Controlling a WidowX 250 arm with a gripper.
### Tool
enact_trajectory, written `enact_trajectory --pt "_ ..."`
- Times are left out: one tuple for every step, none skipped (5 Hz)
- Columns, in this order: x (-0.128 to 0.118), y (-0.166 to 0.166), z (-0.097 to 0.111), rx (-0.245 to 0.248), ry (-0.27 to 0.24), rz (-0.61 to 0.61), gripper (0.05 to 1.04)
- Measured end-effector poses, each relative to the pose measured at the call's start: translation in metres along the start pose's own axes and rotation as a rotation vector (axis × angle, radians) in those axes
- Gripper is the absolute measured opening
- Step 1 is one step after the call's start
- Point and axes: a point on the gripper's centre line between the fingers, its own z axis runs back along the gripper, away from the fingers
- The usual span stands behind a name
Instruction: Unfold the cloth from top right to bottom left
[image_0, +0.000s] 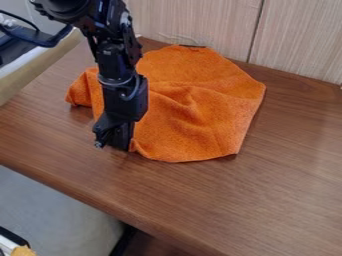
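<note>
The orange fabric cloth (200, 120) is the landmark here: it lies spread but rumpled, with a soft ridge (190, 102) across its middle and a flap (79, 92) standing up a little at its left end. The black two-finger hand (115, 140) is down at the cloth's lower left edge, just beside or on the fabric. It is closed or nearly so, but whether it is gripping that edge, one cannot tell.

The step in hand looks like bringing the free edge out toward the cloth's lower left. If the hand has hold of the edge, it would do best to draw low and slowly, away from the cloth's upper right, with just enough pull to ease the ridge out; a hard tug could drag the whole cloth along. It should then open fully before rising straight up, lest the fabric snag and fold back. The left flap may want a light outward pull afterwards.

By count, there is one cloth, one hand, one black jointed arm (119, 62) above the cloth's left part, one brown wooden counter (227, 200) beneath it, and one pale wood-grain wall (297, 35) behind it.
</note>
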Motion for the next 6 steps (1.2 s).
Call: enact_trajectory --pt "0.002 0.002 0.001 -0.002 -0.013 0.01 0.084" --pt "0.011 0.001 0.011 0.011 -0.048 0.007 0.083" --pt "0.021 -0.001 0.037 0.054 -0.075 -0.01 0.083" --pt "0.03 -0.006 0.048 0.064 -0.08 -0.027 0.081" --pt "0.033 -0.019 0.057 0.085 -0.092 -0.029 0.081" --pt "0.034 -0.039 0.058 0.083 -0.098 -0.042 0.081"
